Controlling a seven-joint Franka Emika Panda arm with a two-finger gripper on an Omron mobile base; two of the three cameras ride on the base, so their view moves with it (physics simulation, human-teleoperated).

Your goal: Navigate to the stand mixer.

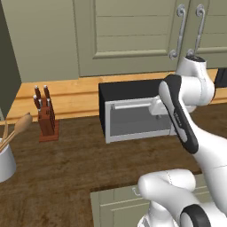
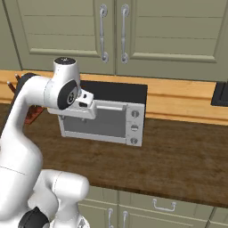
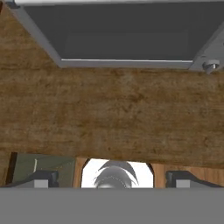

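Toaster oven (image 1: 133, 111), black on top with a grey glass door and silver frame, sits at the centre of the left base view on a dark wooden desk (image 1: 66, 168). In the right base view the same toaster oven (image 2: 107, 116) stands left of centre, its three round knobs stacked down the right side of its front. The white arm rises from the lower right of the left base view and bends in front of the oven door.

A wooden knife block (image 1: 46, 117) with dark-handled knives stands in the left part of the left base view, near the oven but apart from it. At the far left edge, a white utensil holder (image 1: 5, 162) carries wooden spoons (image 1: 17, 128). Pale green wall cabinets (image 2: 133, 31) with curved silver handles fill the top of both base views, above a light wooden backsplash strip (image 2: 182, 95). A dark object (image 2: 221, 94) is cut off by the right edge of the right base view; what it is cannot be told.

In the hand view the gripper (image 3: 111, 179) points down at the desk, the oven's grey door across the top of the frame. Its two dark fingertips (image 3: 41, 178) stand wide apart at the bottom, holding nothing.

The stand mixer cannot be seen in any of these pictures.
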